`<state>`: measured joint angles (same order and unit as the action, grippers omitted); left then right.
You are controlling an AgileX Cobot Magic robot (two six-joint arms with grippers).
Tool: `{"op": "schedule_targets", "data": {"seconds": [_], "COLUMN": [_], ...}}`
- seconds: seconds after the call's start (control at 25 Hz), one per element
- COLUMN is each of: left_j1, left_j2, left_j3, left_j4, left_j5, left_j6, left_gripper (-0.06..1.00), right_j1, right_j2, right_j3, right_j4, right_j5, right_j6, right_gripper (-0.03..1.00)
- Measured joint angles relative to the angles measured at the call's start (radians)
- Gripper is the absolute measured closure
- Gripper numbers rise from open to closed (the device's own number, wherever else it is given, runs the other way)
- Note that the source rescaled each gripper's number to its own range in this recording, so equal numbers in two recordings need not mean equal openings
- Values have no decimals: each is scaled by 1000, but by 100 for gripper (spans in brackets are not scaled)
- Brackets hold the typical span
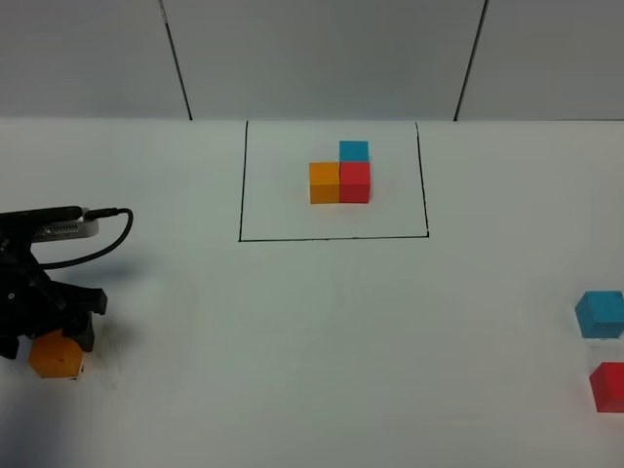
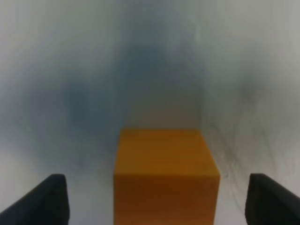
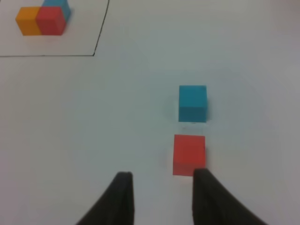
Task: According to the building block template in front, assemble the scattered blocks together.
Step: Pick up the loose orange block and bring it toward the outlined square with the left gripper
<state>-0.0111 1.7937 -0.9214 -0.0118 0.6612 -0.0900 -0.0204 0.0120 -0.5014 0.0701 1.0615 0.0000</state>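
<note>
The building block template is a black-lined square (image 1: 331,237) with an orange, red and blue cube trio (image 1: 340,180) inside; it also shows in the right wrist view (image 3: 41,19). The scattered orange cube (image 1: 54,361) lies at the far left. My left gripper (image 1: 58,336) is open and straddles the orange cube (image 2: 164,173), with gaps on both sides. The scattered blue cube (image 1: 600,314) and red cube (image 1: 608,386) lie at the far right. My right gripper (image 3: 164,199) is open and empty, just short of the red cube (image 3: 189,153), with the blue cube (image 3: 192,102) beyond it.
The white table (image 1: 322,341) stretches between the left and right cubes. A black cable (image 1: 97,244) loops off the left arm. A grey panelled wall (image 1: 322,58) stands behind the table.
</note>
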Motion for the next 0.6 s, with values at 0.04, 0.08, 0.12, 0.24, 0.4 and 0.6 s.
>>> {"op": "schedule_targets", "data": {"seconds": [0.04, 0.08, 0.12, 0.24, 0.4, 0.6], "left_j1": [0, 0, 0, 0, 0, 0], "left_j2": [8, 15, 21, 27, 27, 27], "left_j3": [0, 0, 0, 0, 0, 0], "left_j4": [0, 0, 0, 0, 0, 0], "left_j5": [-1, -2, -3, -6, -6, -6], "left_j6": [0, 0, 0, 0, 0, 0], "left_gripper": [29, 29, 29, 30, 41, 91], "right_j1": [0, 0, 0, 0, 0, 0], "right_j2": [0, 0, 0, 0, 0, 0], "right_j3": [0, 0, 0, 0, 0, 0], "right_j4": [0, 0, 0, 0, 0, 0], "right_j5": [0, 0, 0, 0, 0, 0], "right_j6": [0, 0, 0, 0, 0, -5], "right_gripper": [97, 97, 97, 97, 97, 97]}}
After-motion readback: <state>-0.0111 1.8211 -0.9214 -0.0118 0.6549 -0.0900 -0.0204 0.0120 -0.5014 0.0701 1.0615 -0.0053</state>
